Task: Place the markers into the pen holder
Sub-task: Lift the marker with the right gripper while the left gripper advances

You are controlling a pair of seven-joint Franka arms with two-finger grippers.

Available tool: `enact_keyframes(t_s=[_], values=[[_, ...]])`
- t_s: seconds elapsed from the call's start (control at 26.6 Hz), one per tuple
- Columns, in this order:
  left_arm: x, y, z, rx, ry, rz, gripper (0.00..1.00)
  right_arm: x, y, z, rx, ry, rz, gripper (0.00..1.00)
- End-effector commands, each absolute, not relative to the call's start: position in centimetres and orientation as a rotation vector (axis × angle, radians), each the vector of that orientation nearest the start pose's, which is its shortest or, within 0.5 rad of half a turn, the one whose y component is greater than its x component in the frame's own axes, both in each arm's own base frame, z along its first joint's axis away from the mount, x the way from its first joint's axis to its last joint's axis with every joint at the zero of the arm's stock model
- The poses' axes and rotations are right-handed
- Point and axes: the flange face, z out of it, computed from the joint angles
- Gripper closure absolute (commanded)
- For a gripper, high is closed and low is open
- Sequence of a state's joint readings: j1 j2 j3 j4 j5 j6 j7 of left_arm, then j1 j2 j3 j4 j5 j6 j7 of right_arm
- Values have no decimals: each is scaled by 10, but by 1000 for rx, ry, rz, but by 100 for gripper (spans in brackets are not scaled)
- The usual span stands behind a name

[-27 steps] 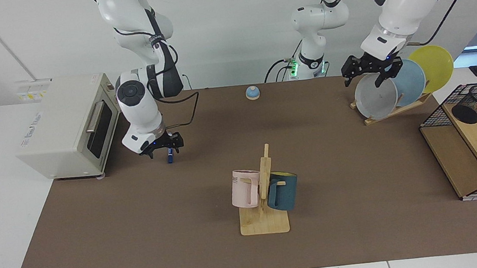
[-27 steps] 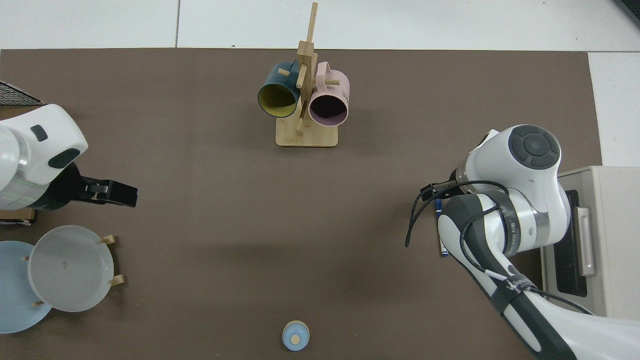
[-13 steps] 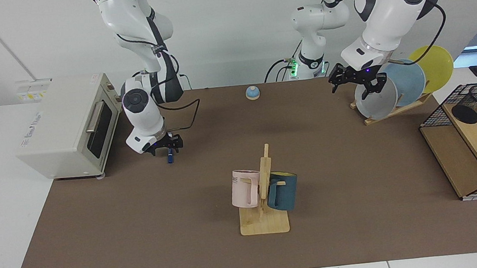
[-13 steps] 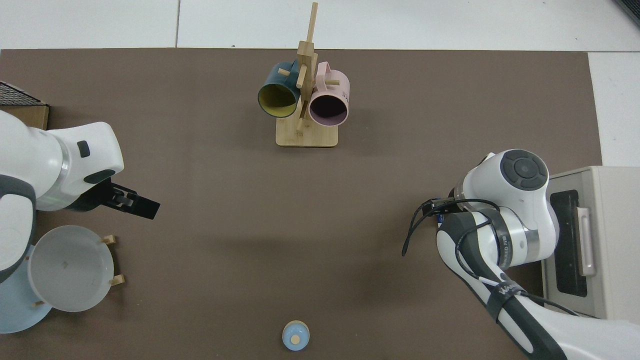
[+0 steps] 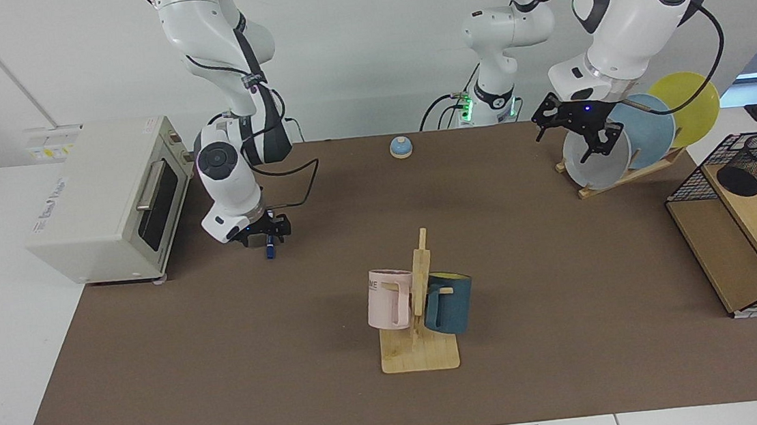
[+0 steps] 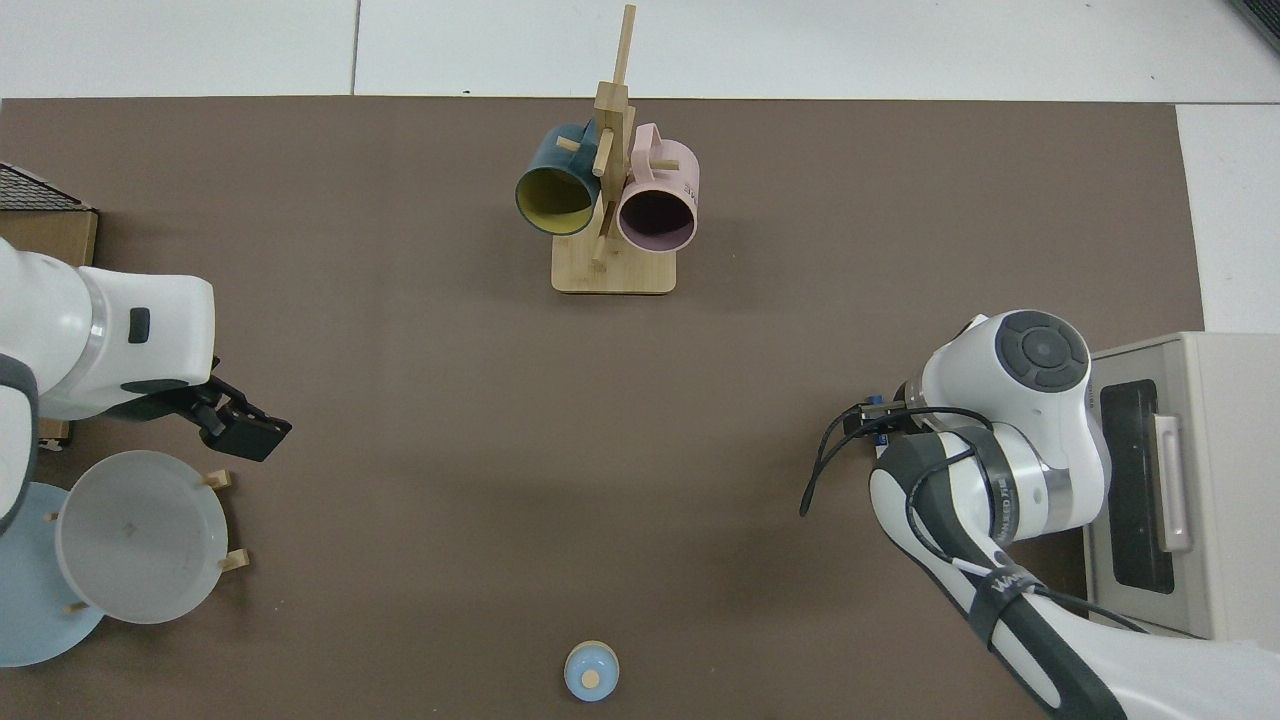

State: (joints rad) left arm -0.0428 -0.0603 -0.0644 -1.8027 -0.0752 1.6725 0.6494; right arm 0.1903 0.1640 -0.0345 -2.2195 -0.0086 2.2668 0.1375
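Note:
The marker (image 5: 271,250) lies on the mat beside the toaster oven. My right gripper (image 5: 269,238) is just starting to close around it. In the top view only a blue bit of the marker (image 6: 876,407) shows, because the right arm covers the right gripper (image 6: 868,420). The pen holder (image 5: 755,164), a small black mesh cup, stands on a wooden shelf at the far side of the facing view. My left gripper (image 5: 572,142) hovers open and holds nothing in front of the plates; it also shows in the top view (image 6: 247,434).
A toaster oven (image 5: 110,195) stands close beside the right arm. A wooden mug rack (image 5: 421,354) with a pink and a dark blue mug is mid-table. A blue bell (image 5: 401,147) sits at the back. Plates (image 5: 593,163) lean in a rack. A wire-grid basket (image 5: 687,180) surrounds the shelf.
The marker stayed on the mat while my right gripper came down to it, open. My left gripper shifted slightly and came down a little.

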Motion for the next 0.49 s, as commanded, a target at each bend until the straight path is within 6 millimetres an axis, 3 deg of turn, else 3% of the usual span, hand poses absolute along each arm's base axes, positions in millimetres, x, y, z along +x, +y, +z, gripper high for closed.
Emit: enact_keyframes(t_s=[0.0,0.23,0.45], values=[[527,-64,557,-2993,1234,46,0,521,82,293,-3155,-13,140,51],[527,-69,554,-2930,1363,8,0,521,81,293,-3155,-8,138,55],[529,-74,553,-2871,1462,-35,0,521,81,292,-3155,-8,140,70]])
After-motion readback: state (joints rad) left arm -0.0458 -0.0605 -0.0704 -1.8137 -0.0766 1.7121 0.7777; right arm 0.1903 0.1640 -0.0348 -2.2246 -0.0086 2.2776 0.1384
